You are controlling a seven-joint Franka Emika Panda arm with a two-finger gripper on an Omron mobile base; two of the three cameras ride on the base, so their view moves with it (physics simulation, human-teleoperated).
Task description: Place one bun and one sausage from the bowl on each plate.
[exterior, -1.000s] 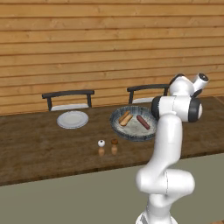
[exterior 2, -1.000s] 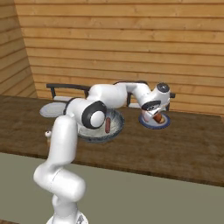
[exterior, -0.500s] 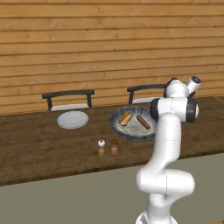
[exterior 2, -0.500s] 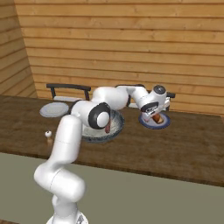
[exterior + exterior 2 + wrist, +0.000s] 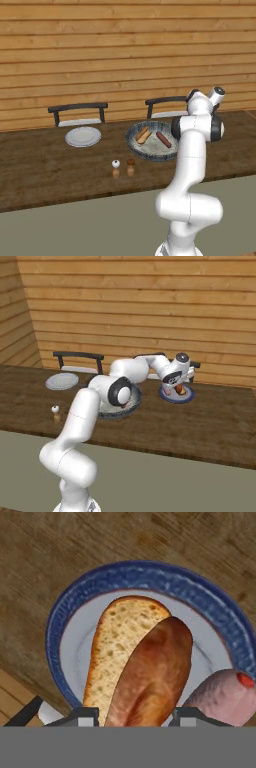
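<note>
My gripper point(image 5: 137, 714) is shut on a bun point(image 5: 145, 672), its fingertips point(image 5: 82, 714) pressed against both sides. The bun shows a pale cut face and a brown crust and hangs just over the blue-rimmed plate point(image 5: 150, 574). A pinkish sausage point(image 5: 225, 694) lies on that plate beside the bun. In the right base view the gripper point(image 5: 178, 388) reaches down onto the blue-rimmed plate point(image 5: 167, 397). The bowl point(image 5: 145, 152) holds another bun point(image 5: 143, 135) and a sausage point(image 5: 163, 139). A pale grey plate point(image 5: 83, 136) sits bare at the left.
A salt shaker point(image 5: 116, 168) and a pepper shaker point(image 5: 130, 167) stand in front of the bowl. Two dark chairs point(image 5: 78, 111) line the table's far side against the wooden wall. The table's front edge runs close to the base.
The hand has sunk a little toward the blue-rimmed plate with the bun in it. The bowl, plates and shakers have not moved.
</note>
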